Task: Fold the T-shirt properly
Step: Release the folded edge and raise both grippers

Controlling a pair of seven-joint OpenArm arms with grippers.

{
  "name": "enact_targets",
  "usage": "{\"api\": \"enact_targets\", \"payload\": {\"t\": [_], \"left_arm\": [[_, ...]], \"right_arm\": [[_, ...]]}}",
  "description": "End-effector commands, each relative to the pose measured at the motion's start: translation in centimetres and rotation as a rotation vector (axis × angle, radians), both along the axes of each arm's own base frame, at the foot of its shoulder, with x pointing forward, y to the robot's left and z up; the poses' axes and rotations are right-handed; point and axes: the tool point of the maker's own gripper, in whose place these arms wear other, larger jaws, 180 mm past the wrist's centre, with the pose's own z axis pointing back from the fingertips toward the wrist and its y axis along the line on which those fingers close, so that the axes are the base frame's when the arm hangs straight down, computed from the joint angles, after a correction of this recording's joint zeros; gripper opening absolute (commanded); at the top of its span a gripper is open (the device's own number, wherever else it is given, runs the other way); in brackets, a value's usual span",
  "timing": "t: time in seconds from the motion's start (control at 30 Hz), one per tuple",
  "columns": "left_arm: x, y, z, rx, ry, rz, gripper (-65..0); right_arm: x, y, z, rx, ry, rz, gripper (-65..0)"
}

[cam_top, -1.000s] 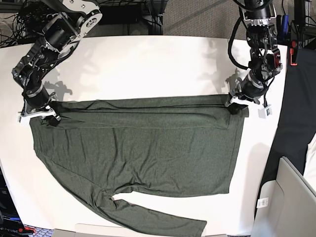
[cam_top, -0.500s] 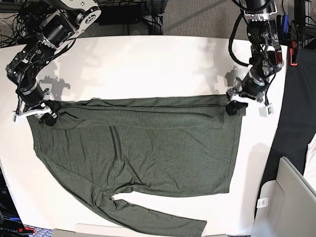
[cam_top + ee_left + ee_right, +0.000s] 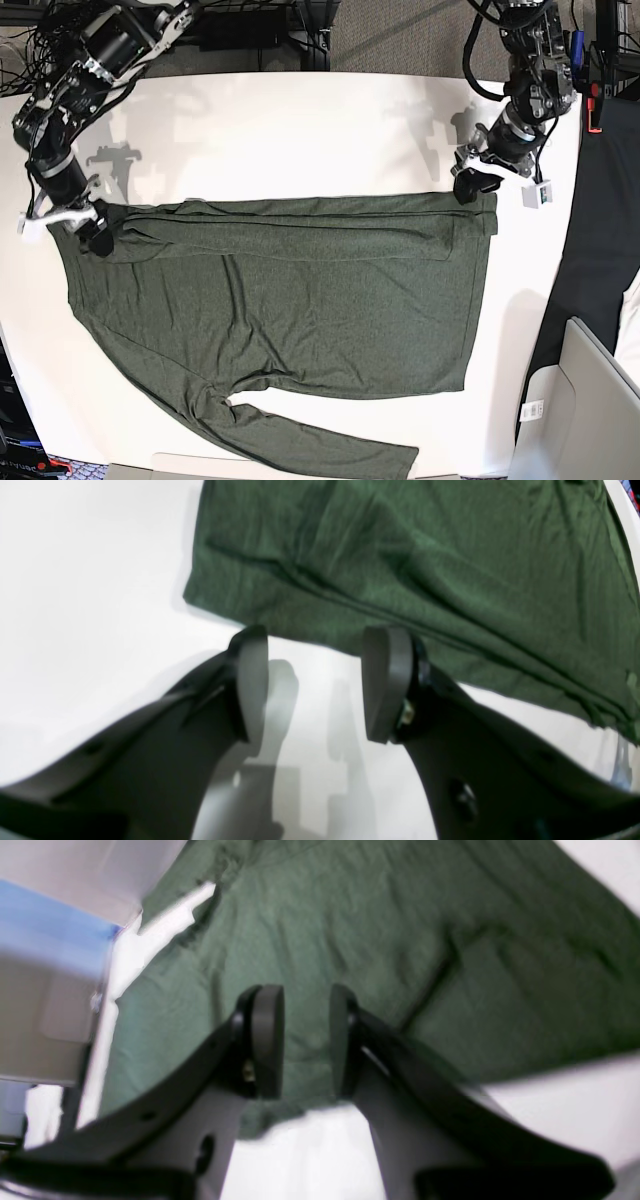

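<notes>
On the left wrist view, my left end effector (image 3: 314, 682) is partly open and empty above the white table (image 3: 90, 605); the folded edge of the T-shirt (image 3: 425, 565) lies just beyond the fingertips, apart from them. I judge the first fold, one side laid inward, is set down and released on this side.

On the right wrist view, my right end effector (image 3: 306, 1040) hangs over the T-shirt (image 3: 350, 930) with its jaws parted a little; I see nothing pinched between them, though the picture is blurred.

In the base view, the T-shirt (image 3: 290, 320) lies flat across the table (image 3: 300, 130), its far side folded over as a straight band, and one long sleeve trails towards the near edge. Both arms sit at the ends of that band. Next I would need to fetch the loose sleeve and near side and fold them in
</notes>
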Motion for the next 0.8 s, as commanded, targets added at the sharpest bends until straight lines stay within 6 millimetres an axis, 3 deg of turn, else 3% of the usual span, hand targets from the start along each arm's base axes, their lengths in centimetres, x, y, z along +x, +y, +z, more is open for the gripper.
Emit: {"api": "enact_targets", "payload": {"t": [0.0, 0.33, 0.77], "left_arm": [[0.7, 0.2, 1.1, 0.007, -0.045, -0.001, -35.4], [0.8, -0.1, 1.1, -0.027, -0.044, 0.001, -33.1], [-0.1, -0.8, -2.6, -0.291, 0.050, 0.089, -33.0]], "right_arm": [[0.3, -0.8, 1.9, -0.028, -0.062, -0.009, -48.9], [-3.7, -1.6, 2.9, -0.166, -0.032, -0.006, -48.9], [-4.4, -1.6, 2.6, -0.175, -0.020, -0.006, -48.9]]}}
